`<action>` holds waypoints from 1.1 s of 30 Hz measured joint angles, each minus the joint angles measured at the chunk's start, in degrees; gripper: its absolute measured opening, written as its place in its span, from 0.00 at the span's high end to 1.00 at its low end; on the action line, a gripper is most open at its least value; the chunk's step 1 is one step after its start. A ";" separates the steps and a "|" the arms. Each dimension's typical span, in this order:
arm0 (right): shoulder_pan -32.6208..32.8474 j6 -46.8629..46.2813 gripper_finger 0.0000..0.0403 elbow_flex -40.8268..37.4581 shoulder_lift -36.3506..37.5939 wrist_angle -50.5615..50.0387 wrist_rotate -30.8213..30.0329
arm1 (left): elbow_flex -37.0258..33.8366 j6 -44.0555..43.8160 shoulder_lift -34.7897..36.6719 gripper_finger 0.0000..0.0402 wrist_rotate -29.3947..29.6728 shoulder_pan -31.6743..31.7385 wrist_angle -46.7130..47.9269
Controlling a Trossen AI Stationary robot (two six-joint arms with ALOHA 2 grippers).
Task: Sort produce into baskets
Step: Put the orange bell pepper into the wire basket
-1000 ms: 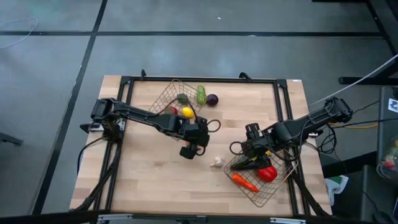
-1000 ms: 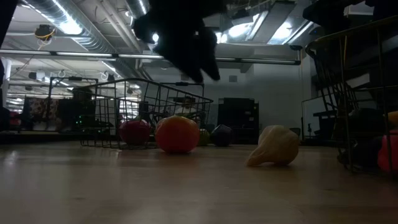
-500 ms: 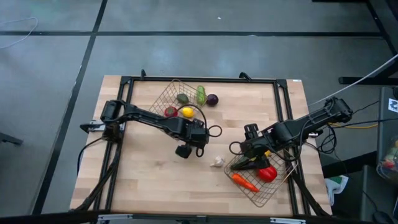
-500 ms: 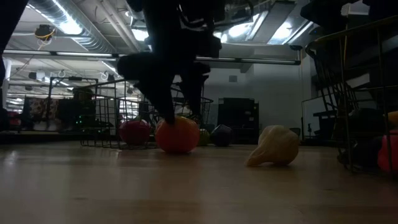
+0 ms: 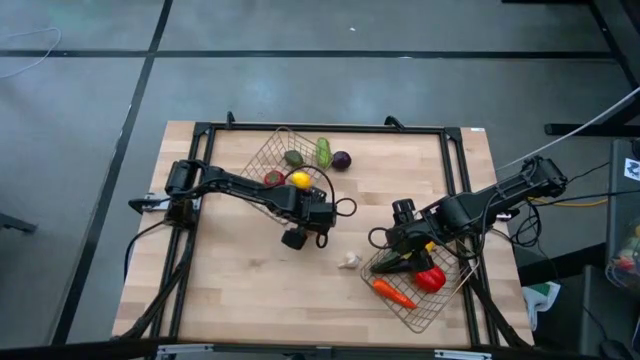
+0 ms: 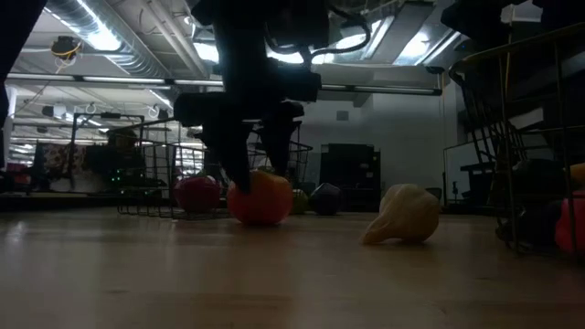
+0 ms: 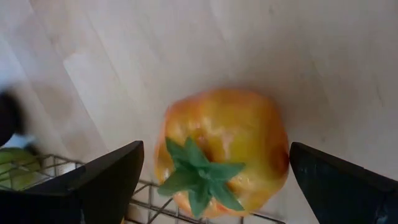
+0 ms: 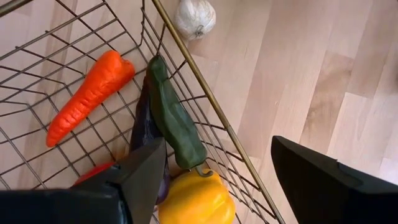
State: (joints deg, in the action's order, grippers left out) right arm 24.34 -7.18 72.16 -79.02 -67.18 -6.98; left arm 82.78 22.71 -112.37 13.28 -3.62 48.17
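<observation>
An orange pepper (image 7: pixel 224 143) lies on the table by the left wire basket's (image 5: pixel 268 158) near side, stalk up; in the low view it (image 6: pixel 265 199) rests on its underside. My left gripper (image 7: pixel 216 149) is open, low over it, one finger on either side, with small gaps showing. My right gripper (image 8: pixel 217 146) is open and empty over the right basket's (image 5: pixel 430 305) rim. That basket holds a carrot (image 8: pixel 90 96), a dark aubergine (image 8: pixel 144 134), a long green piece (image 8: pixel 174 121), a yellow pepper (image 8: pixel 196 199) and a red piece (image 5: pixel 431 279). A garlic (image 5: pixel 348 260) lies on the table between the baskets.
The left basket holds a red piece (image 5: pixel 273 179), a lemon (image 5: pixel 299 181) and an avocado (image 5: pixel 293 158). A cucumber (image 5: pixel 323 152) and a purple onion (image 5: pixel 341 159) lie at its far right side. A black frame (image 5: pixel 320 128) runs round the table.
My left gripper has come down from well above the table and turned; its open fingers now stand round the orange pepper. The pepper has stayed where it was.
</observation>
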 joint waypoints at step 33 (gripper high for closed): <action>0.01 0.00 0.28 0.00 0.00 -0.04 0.07 | 0.09 3.25 -2.45 0.05 0.06 0.61 0.23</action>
State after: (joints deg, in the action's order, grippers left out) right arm 24.35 -7.18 72.16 -79.02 -67.22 -6.92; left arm 82.87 25.96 -114.83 13.34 -3.01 48.40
